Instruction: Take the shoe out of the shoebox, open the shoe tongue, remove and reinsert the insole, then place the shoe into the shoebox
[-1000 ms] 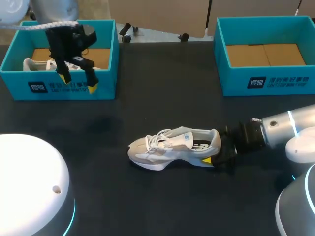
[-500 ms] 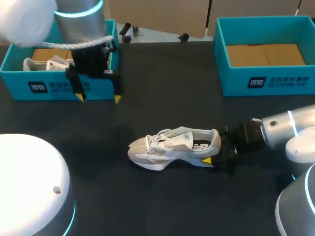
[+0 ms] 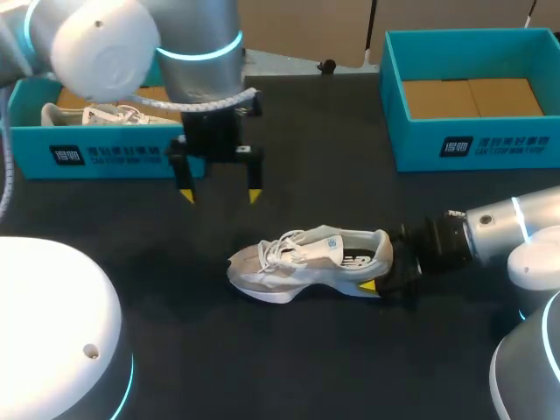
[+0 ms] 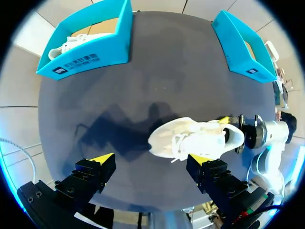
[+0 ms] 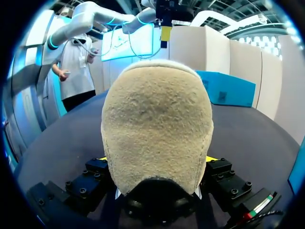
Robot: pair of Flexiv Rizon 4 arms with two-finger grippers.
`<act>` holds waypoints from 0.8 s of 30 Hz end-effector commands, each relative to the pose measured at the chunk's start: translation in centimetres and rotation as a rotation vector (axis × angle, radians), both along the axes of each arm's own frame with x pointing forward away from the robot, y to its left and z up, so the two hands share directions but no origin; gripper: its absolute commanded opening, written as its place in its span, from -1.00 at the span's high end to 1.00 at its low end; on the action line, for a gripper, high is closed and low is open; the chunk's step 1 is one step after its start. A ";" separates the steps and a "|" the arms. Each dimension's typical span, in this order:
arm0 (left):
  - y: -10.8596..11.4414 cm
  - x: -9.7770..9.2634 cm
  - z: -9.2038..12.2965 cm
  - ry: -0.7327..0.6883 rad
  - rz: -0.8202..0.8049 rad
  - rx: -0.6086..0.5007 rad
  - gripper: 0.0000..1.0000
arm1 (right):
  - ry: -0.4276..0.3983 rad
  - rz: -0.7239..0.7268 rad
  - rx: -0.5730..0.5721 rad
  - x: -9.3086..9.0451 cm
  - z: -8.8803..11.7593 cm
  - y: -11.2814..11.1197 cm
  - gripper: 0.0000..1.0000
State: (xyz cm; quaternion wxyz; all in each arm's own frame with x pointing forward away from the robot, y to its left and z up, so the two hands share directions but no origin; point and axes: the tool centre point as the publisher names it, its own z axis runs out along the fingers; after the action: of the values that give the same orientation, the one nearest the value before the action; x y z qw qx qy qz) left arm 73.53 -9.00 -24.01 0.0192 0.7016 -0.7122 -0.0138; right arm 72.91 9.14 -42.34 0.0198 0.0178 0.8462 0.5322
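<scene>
White-grey shoe (image 3: 302, 267), teal shoeboxes (image 3: 490, 147), black table (image 3: 306, 359).

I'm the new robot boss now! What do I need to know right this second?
Left gripper: open, empty, above the table near the shoe.
Right gripper: shut on the shoe's heel.
Shoe: upright on the table; left shoebox holds a second shoe, right shoebox is empty.
Done: shoe is out.
Left, it seems: open tongue, insole out and back, rebox shoe.

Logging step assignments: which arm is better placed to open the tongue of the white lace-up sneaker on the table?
Left. The left gripper hangs open and empty near the laces of the white lace-up sneaker; the right gripper is shut on its heel.
</scene>
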 end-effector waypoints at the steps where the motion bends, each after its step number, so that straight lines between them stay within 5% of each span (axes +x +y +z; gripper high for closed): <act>1: -3.5 0.4 -1.1 0.028 0.011 0.069 -1.00 | -0.001 -0.002 -0.002 0.0 -0.1 0.1 1.00; 24: -12.5 -2.3 -4.9 0.009 -0.062 0.090 -1.00 | -0.001 -0.002 -0.002 0.0 -0.1 0.1 1.00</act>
State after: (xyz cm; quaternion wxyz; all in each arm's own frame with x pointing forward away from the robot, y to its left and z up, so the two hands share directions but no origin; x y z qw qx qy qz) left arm 71.19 -19.92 -28.24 0.0042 0.6817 -0.7307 -0.0356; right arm 72.91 9.15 -42.34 0.0198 0.0178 0.8461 0.5323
